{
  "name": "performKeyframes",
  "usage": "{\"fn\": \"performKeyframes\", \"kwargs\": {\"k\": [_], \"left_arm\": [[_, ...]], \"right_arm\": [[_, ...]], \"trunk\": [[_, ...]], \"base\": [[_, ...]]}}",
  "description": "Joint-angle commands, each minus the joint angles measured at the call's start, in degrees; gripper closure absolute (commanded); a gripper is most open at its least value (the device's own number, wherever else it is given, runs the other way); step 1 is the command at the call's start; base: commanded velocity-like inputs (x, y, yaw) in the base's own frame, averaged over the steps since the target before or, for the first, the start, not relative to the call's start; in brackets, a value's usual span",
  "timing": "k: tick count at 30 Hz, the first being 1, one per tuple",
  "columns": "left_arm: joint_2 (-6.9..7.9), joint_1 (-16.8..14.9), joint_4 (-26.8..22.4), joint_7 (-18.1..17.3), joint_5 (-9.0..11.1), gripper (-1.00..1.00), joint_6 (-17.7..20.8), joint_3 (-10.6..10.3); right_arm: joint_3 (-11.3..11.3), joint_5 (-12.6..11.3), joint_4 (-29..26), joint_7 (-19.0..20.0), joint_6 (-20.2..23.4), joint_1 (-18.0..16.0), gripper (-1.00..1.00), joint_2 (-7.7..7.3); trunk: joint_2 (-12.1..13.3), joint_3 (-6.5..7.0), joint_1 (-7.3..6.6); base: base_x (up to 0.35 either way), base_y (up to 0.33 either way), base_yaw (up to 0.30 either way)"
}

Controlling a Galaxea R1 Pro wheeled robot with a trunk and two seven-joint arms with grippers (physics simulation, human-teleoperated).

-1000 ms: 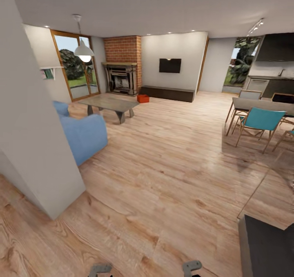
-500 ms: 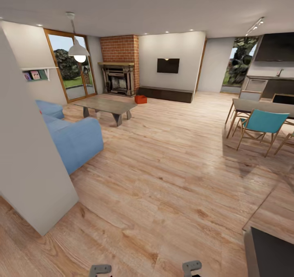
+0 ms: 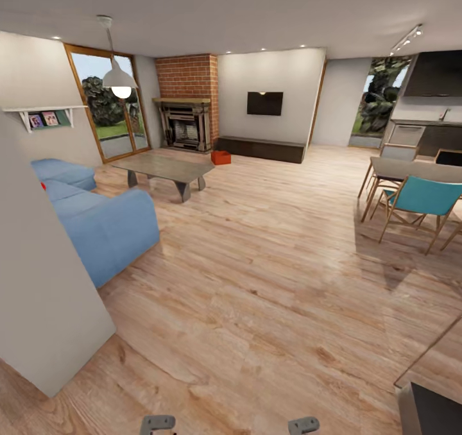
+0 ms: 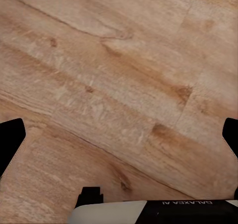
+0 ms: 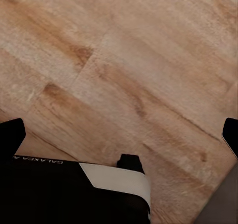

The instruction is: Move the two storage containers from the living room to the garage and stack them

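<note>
At the near edge of the head view two grey arm parts poke up from below, the left one (image 3: 158, 424) and the right one (image 3: 303, 425), both low and close to the trunk over the wood plank floor (image 3: 256, 281). In the left wrist view the left gripper (image 4: 119, 135) hangs over bare planks with its black fingertips (image 4: 11, 140) at opposite edges of the picture — spread wide, nothing between them. The right gripper (image 5: 119, 135) stands the same way, one dark fingertip (image 5: 10, 135) at each side, apart and empty, above the same floor.

A pale wall corner (image 3: 45, 281) stands close on the left, and a blue sofa (image 3: 96, 223) lies just beyond it. To the right is a dining table (image 3: 417, 170) with a teal chair (image 3: 423, 201). Farther in, a low grey coffee table (image 3: 168, 169) stands ahead of the sofa.

At the far end of the living room, one storage container (image 3: 221, 158) sits on the floor — a small orange-red box, just in front of the left end of the long dark cabinet (image 3: 260, 147) and beside the brick fireplace (image 3: 187, 124). It is too small to tell which way its long side runs, but no second one sits with it. A black TV (image 3: 265, 103) hangs on the wall above the cabinet.
</note>
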Motion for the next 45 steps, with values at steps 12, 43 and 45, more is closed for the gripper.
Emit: {"fn": "performKeyframes", "kwargs": {"k": [12, 43, 45], "left_arm": [[0.09, -0.06, 0.08, -0.01, 0.66, -1.0, -0.27, -0.4], [0.03, -0.05, 0.08, -0.01, 0.66, -1.0, -0.27, -0.48], [0.03, -0.03, 0.08, -0.01, 0.67, -1.0, -0.35, -0.48]], "right_arm": [[0.18, 0.33, 7.82, -0.35, 0.19, 0.31, -1.0, -1.35], [0.2, 0.05, 9.86, -0.36, 0.19, 9.12, -1.0, -4.65], [0.2, 0.09, 9.86, -0.36, 0.19, 9.13, -1.0, -4.64]], "trunk": [[-0.08, -0.09, 0.05], [-0.08, -0.09, 0.05], [-0.08, -0.09, 0.05]], "base": [[0.345, 0.0, 0.0], [0.345, 0.0, 0.0], [0.345, 0.0, 0.0]]}}
